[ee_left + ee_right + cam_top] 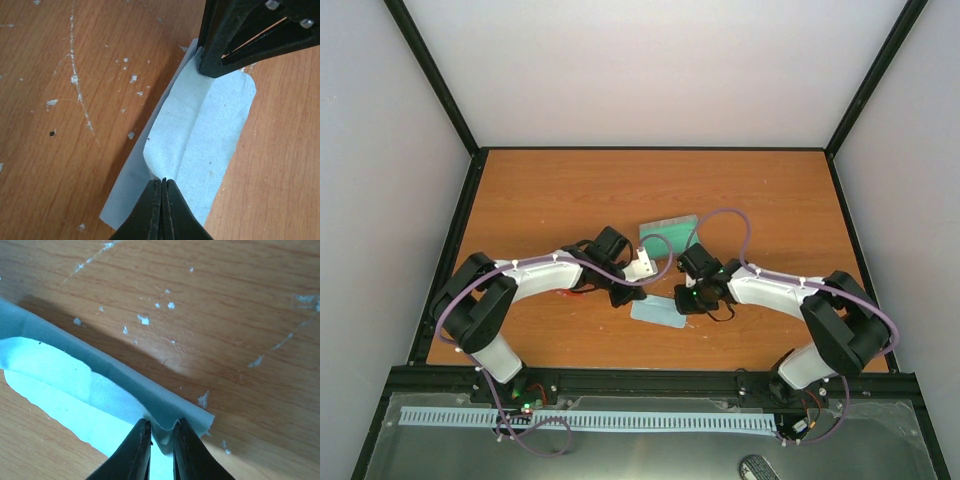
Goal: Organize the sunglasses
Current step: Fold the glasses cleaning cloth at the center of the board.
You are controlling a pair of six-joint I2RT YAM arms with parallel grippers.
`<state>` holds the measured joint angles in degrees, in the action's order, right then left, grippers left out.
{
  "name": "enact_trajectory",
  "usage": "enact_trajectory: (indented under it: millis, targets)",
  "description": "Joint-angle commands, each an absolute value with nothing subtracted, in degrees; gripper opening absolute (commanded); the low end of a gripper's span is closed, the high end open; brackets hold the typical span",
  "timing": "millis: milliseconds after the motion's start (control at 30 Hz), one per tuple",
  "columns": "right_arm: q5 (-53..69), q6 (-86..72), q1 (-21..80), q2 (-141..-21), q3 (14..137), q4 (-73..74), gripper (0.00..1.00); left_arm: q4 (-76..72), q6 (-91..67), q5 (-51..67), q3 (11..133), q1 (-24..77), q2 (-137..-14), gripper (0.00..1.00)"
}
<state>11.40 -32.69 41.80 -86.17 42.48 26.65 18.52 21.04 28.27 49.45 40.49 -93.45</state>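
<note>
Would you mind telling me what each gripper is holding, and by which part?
The left gripper pinches the light blue cloth at one end; the right gripper has slightly parted jaws astride the opposite end, so its grip is uncertain.

Table (pixel 570 190): orange-brown wood grain, marked with white flecks and pale scratch lines in both wrist views.
Cloth (pixel 200 130): plain light blue, no pattern; its shaded folds look grey-blue.
Case (pixel 668 232): green, with a paler edge.
Left gripper (pixel 161 181) and right gripper (pixel 161 423): black.
Left arm (pixel 535 275) and right arm (pixel 770 290): white links, black joints.
Cables (pixel 740 225): purple.
Walls (pixel 660 70): pale grey-lilac.
Frame posts (pixel 430 70): black.
</note>
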Motion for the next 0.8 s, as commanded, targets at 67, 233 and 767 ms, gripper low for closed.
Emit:
enact_trajectory:
  millis: [67,233,767]
  targets:
    - [11.76,-33.81,42.45,-83.07,40.47,24.99,0.15,20.08,20.39,29.70,48.56,41.74,-91.35,0.00]
    - [12.47,-34.18,42.45,-81.72,39.19,23.98,0.20,20.28,20.48,29.79,47.59,42.23,-90.42,0.01]
    - [15.23,-35.32,42.80,-77.57,36.19,21.25,0.31,20.35,21.24,29.27,45.78,42.52,-88.84,0.20]
